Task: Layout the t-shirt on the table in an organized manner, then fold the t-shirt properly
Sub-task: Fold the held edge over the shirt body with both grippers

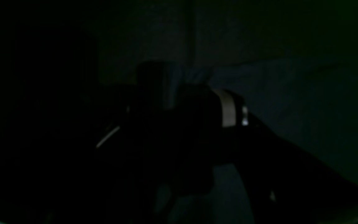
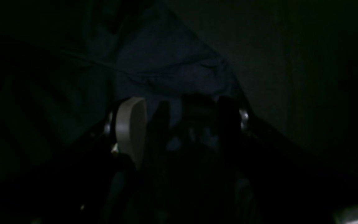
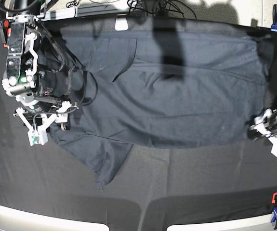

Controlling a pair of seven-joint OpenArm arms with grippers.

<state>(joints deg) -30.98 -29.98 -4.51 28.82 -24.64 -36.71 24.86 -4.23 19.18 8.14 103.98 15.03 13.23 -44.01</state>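
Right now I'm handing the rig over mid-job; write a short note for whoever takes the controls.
Left claw: open, holding nothing, at the t-shirt's hem-side edge, on the base view's right.
Right claw: open, holding nothing, at the collar end, on that view's left.
T-shirt: spread lengthwise across the table, mostly flat. The near sleeve sticks out toward the front edge; the far sleeve looks folded onto the body.
Done: layout roughly finished.
Left: smooth the remaining wrinkles, then make all the folds. Wrist views are too dark to trust; work from the base view.
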